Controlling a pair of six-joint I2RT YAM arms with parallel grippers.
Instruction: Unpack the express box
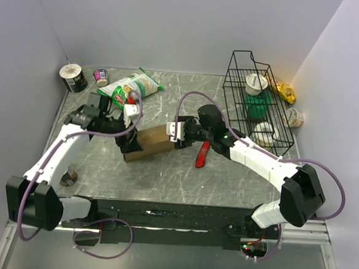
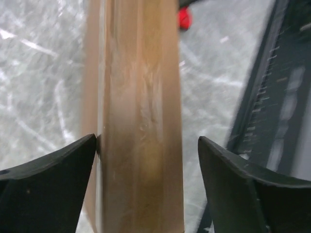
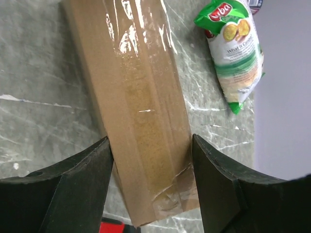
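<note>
While the box (image 1: 151, 142) is held in the air above mid-surface (image 1: 176, 180) in the top view, the left gripper (image 1: 129, 144) meets its left end and the right gripper (image 1: 178, 132) its right end, probably to steady it from both sides. A red tool (image 1: 201, 154) lies just beside the right arm.

From the left wrist, the box runs between spread fingers. One finger (image 2: 58, 165) touches a face and the other stands apart, so this gripper is released.

From the right wrist, both fingers (image 3: 82, 170) press the taped box's faces, a clenched hold that likely braces it for opening. The bag (image 3: 233, 48) lies near.
</note>
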